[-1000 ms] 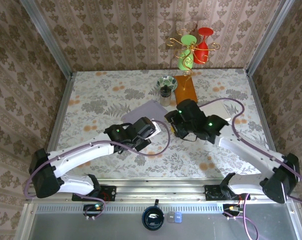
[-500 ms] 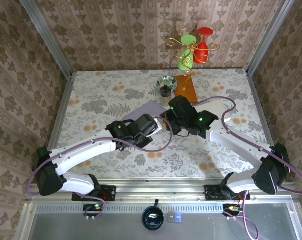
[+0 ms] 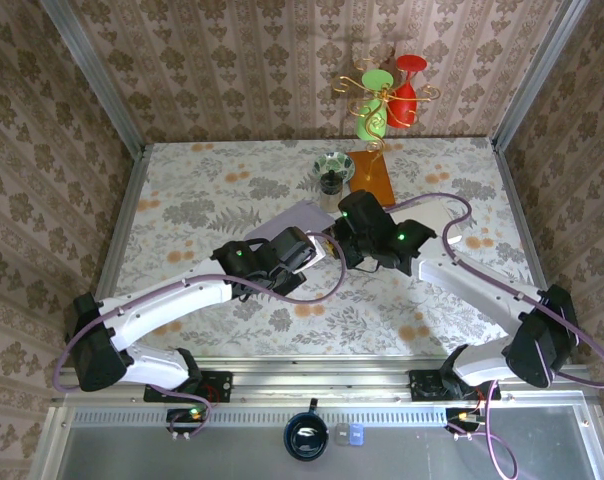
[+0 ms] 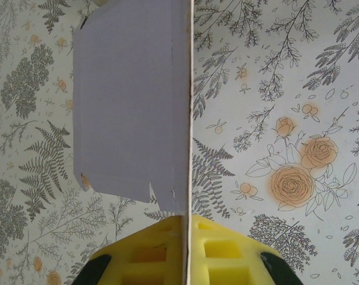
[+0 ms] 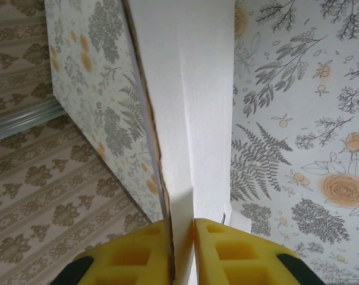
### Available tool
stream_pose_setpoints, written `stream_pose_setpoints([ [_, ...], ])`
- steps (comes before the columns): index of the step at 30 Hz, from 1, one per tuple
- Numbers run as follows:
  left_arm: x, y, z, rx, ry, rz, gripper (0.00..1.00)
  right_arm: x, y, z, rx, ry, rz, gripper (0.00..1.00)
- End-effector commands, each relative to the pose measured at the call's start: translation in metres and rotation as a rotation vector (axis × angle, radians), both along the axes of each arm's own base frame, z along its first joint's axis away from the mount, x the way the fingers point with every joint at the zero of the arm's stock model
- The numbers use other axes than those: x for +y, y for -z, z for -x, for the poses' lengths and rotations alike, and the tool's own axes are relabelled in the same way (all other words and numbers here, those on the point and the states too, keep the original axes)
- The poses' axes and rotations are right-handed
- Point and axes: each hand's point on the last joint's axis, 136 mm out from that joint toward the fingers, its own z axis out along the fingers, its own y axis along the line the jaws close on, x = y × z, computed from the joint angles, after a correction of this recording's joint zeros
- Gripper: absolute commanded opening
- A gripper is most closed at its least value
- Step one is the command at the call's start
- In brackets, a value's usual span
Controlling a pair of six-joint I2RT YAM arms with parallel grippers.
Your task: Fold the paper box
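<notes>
Overhead rear view, two close wrist views

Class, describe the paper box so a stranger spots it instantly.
Start at the floral table, then its middle. The paper box sits near the glass bowl and orange board; it alone is a plain pale-lilac cardboard sheet.

Damask-papered walls (image 3: pixel 232 70), floral tabletop (image 3: pixel 202 200)

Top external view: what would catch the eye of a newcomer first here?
At the middle of the table, the left end effector pinches an edge of the flat pale paper box and the right end effector is closing on an edge. Behind them, at the far edge, bright red and green glasses stand out.
</notes>
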Motion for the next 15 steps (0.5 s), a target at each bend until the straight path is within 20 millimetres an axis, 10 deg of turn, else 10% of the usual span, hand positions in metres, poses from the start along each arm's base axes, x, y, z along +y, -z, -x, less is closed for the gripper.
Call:
stream_pose_setpoints([
  [1, -0.0018, -0.0061, 0.0011, 0.005, -0.008, 0.011, 0.0, -0.0013, 0.0063, -0.0037, 0.015, 0.016, 0.013, 0.16],
  [15, -0.0004, -0.0078, -0.0014, 0.003, -0.019, 0.017, 0.0, -0.0039, -0.0016, -0.0076, -0.009, 0.023, 0.008, 0.06],
])
